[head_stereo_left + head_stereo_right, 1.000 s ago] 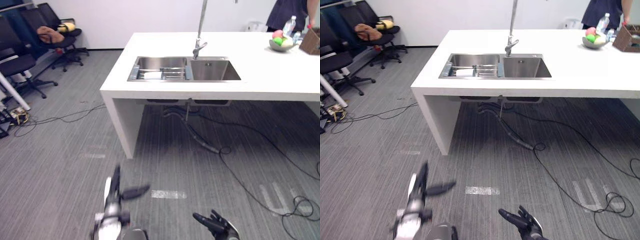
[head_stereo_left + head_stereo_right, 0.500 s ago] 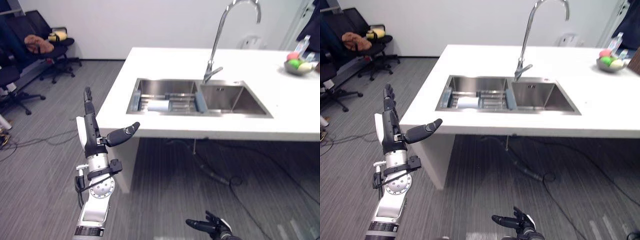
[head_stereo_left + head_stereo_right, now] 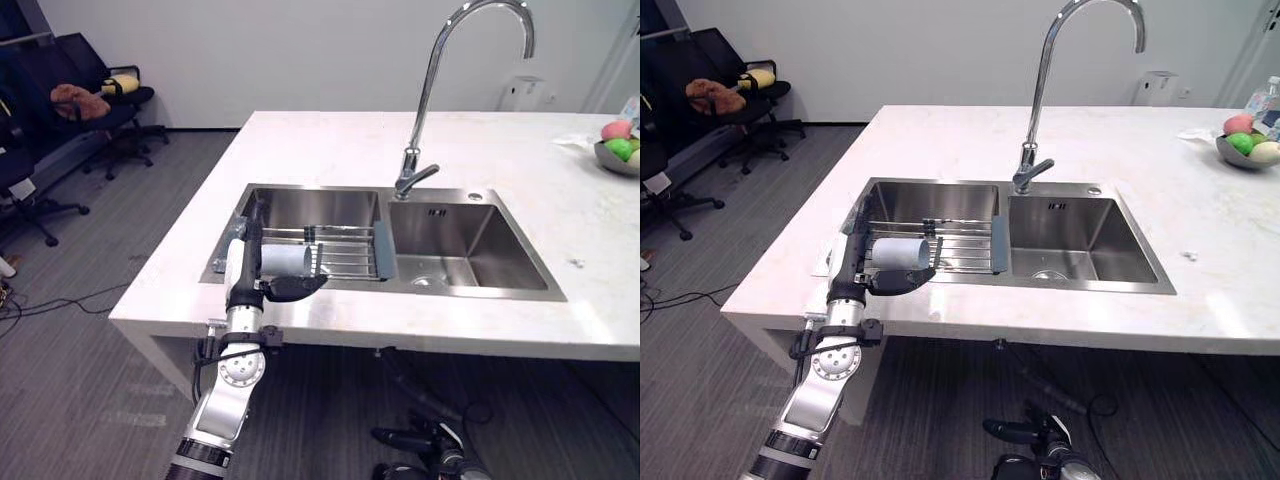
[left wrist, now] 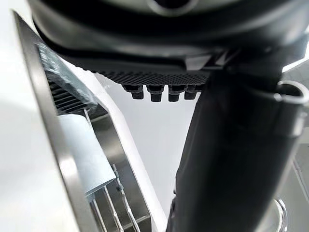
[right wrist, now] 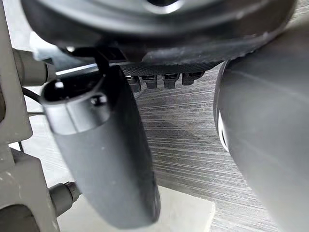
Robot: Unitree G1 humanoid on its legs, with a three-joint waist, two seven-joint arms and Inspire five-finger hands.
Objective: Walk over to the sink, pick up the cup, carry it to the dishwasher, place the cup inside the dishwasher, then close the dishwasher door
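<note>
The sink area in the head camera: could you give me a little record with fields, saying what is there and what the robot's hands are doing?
Cup: lies on its side on the wire rack
Sink: two basins; the rack spans the left one
Left hand: raised just in front of the cup, fingers straight, thumb out, not closed round it
Right hand: low below the countertop, fingers relaxed
Faucet: tall, behind the basins
Countertop: white, fruit bowl at far right
</note>
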